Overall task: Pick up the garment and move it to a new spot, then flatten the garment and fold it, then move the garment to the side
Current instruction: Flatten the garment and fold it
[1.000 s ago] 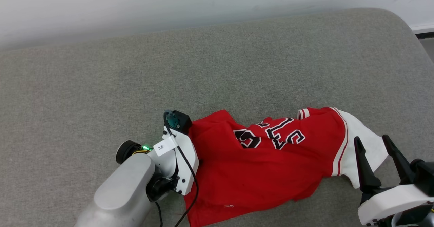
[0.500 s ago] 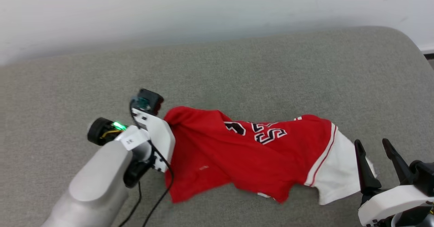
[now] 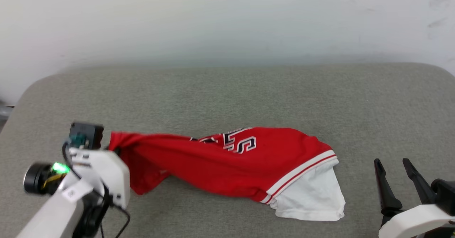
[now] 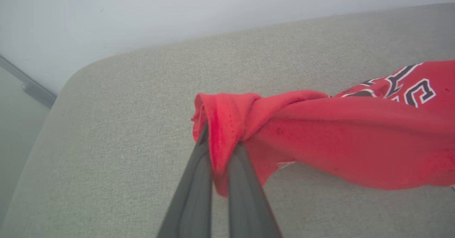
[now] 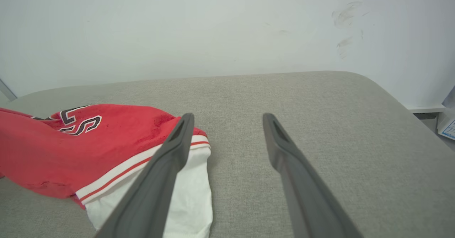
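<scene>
Left gripper point(image 4: 221, 140) clamped tight on a bunched red edge of the jersey point(image 3: 227, 167), at 9 o'clock in head view; fabric pinched between both fingers, a fold spilling over the tips. Jersey stretched from that grip toward 3 o'clock, gripped end raised off the gray padded surface point(image 3: 227, 96), far end resting on it. White sleeve point(image 3: 309, 199) with red-and-white striped trim at the jersey's 4 o'clock end, lying on the surface. Black white-edged lettering point(image 3: 240, 144) on top near centre, partly creased, not fully readable. Right gripper point(image 3: 391, 161) at 4 o'clock, fingers spread apart, nothing between them, near the sleeve but clear of it in head view. In right wrist view one finger overlapping the sleeve; contact not determinable there. White wall point(image 3: 227, 17) at 12 o'clock behind the surface.
</scene>
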Robot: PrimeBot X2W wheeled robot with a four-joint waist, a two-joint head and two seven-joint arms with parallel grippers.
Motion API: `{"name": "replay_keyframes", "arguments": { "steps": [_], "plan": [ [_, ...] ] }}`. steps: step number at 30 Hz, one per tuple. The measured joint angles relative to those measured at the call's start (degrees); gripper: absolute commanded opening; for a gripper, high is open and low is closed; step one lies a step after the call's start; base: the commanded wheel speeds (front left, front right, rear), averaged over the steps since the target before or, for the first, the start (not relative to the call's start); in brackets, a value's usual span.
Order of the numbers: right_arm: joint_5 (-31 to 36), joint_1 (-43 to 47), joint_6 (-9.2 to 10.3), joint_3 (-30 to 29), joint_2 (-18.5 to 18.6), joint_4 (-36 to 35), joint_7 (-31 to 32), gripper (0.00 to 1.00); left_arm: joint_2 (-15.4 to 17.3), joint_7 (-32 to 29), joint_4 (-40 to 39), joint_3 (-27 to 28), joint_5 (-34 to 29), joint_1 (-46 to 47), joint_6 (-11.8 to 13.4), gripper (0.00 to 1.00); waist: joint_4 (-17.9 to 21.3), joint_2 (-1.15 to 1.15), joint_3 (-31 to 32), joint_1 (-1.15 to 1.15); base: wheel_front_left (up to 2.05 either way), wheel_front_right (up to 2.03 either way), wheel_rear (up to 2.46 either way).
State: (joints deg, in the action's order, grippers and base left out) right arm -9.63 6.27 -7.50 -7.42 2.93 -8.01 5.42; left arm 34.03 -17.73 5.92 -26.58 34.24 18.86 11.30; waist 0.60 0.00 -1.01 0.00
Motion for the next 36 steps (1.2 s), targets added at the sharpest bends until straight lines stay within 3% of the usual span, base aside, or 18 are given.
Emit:
{"name": "replay_keyframes", "arguments": {
  "steps": [3, 8, 13, 17, 18, 19, 26, 36],
  "plan": [
    [0.02, 0.79, 0.0, -0.35, 0.0, -0.43, 0.25, 1.0, 1.92, -1.3, -5.19, 1.1, 1.15, -7.55, 3.35, 0.0, -1.27, 0.0, 0.81, 0.0, 0.0, 0.0, 0.0],
    [0.02, 1.42, 0.0, -0.93, 0.0, -0.92, 0.65, 1.0, 1.91, -1.86, -11.34, 1.31, 4.21, -19.73, 7.64, 0.0, -2.95, 0.0, 1.68, -0.01, 0.0, 0.0, 0.0],
    [0.11, 1.51, 0.0, -0.45, 0.0, -1.14, 1.2, 1.0, -0.45, -2.02, -11.99, 0.13, 7.8, -28.21, 8.86, 0.0, -3.64, 0.0, 2.45, -0.01, 0.0, 0.0, 0.0],
    [1.47, 1.51, 0.0, -0.32, 0.0, -1.72, 1.67, 1.0, -2.92, -1.12, -10.06, -0.89, 10.06, -30.74, 8.16, 0.0, -3.75, 0.0, 2.65, -0.01, 0.0, 0.0, 0.0],
    [1.46, 1.51, 0.0, -0.34, 0.0, -1.85, 1.71, 1.0, -3.61, -0.55, -9.65, -1.07, 10.2, -30.88, 7.76, 0.33, -3.77, 0.0, 2.68, -0.01, 0.0, 0.0, 0.0],
    [1.64, 1.51, 0.0, -0.36, 0.0, -1.96, 1.79, 1.0, -4.21, -0.08, -9.32, -1.3, 10.4, -30.89, 7.23, 1.0, -3.82, 0.0, 2.72, 0.0, 0.0, 0.0, 0.0],
    [1.63, 1.62, -0.01, -0.47, 0.0, -2.32, 2.78, 1.0, -5.23, 5.46, -8.43, -0.58, 7.55, -27.84, 6.5, 1.0, -4.04, 0.0, 3.26, 0.0, 0.0, 0.0, 0.0],
    [1.59, 1.91, 0.0, -0.76, 0.0, -3.21, 3.43, 1.0, -4.63, 15.64, -13.45, 2.32, 0.56, -24.05, 9.47, 1.0, -3.98, 0.0, 4.23, 0.0, 0.0, 0.0, 0.0]
  ]
}}
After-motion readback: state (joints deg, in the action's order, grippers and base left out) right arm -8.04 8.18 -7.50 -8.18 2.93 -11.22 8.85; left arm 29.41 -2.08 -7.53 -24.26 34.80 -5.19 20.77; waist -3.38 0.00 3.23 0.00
